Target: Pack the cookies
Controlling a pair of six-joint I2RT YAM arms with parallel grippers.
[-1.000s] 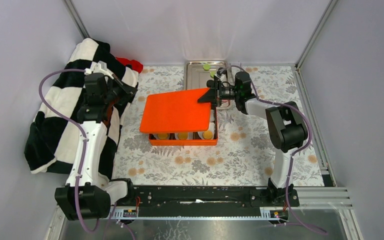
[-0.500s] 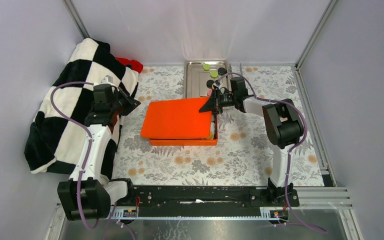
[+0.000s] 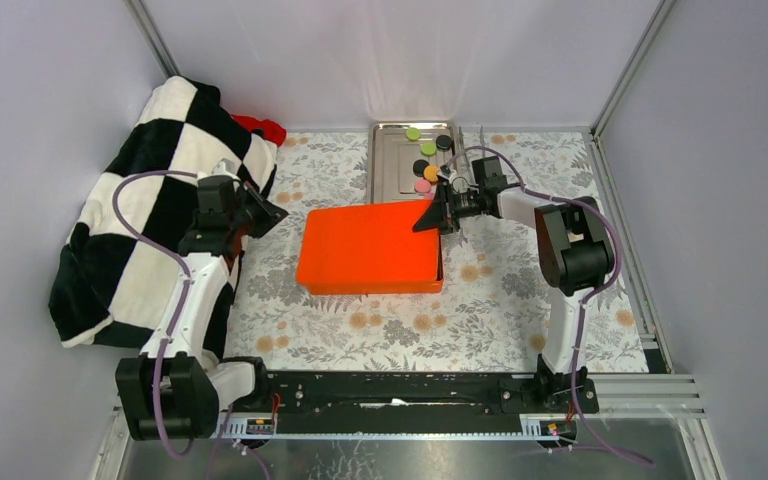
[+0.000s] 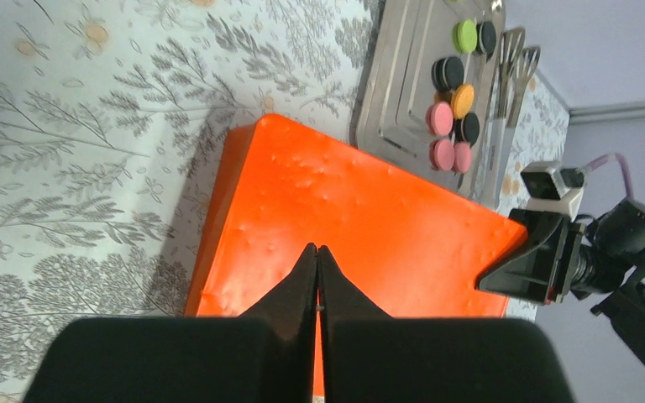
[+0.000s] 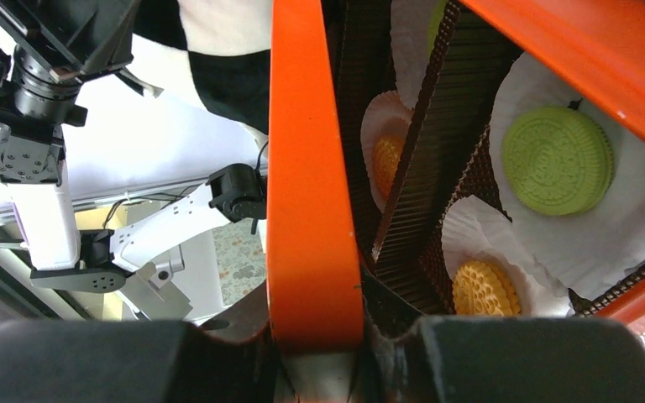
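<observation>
The flat orange lid [image 3: 370, 245] lies almost level over the orange box [image 3: 370, 289], hiding its contents from above. My right gripper [image 3: 438, 215] is shut on the lid's right edge [image 5: 311, 168]. Under the raised edge, the right wrist view shows a green cookie [image 5: 557, 159] and a yellow cookie [image 5: 485, 288] in white paper liners between brown dividers. More cookies [image 3: 425, 165], green, black, orange and pink, lie on the metal tray [image 3: 390, 165]. My left gripper [image 4: 317, 249] is shut and empty, hovering at the lid's left side [image 4: 344, 218].
A black-and-white checked blanket [image 3: 140, 230] is piled at the left, with something red [image 3: 260, 127] behind it. Metal tongs [image 4: 512, 67] lie along the tray's right side. The floral tablecloth [image 3: 500, 300] covers the table.
The lid has swung down from a raised tilt to nearly flat on the box, carried by the right gripper. The left gripper has shifted a little toward the box.
</observation>
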